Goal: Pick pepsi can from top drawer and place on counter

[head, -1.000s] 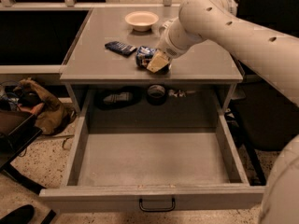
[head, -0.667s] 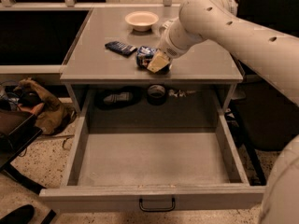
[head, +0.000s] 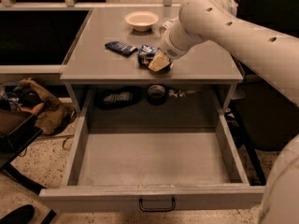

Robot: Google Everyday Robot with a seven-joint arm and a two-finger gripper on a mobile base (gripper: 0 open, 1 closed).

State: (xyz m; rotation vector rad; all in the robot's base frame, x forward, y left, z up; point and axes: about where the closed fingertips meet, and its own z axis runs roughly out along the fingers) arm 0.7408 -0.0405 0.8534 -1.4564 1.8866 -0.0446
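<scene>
We see the can [head: 145,54] resting on the worktop [head: 205,64], not far from its front edge, with the pincer [head: 159,63] right against it; we cannot tell whether it is clenched or released. We would make sure the can sits steady, then lift straight up. A packet [head: 120,47] lies just left, a bowl [head: 141,20] sits behind, and the open drawer [head: 154,197] is below.

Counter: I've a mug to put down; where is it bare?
The counter is bare at front right, past the gripper, and along the left beside the packet. Crowded: the middle, where packet, pepsi can and gripper cluster, bowl behind.
</scene>
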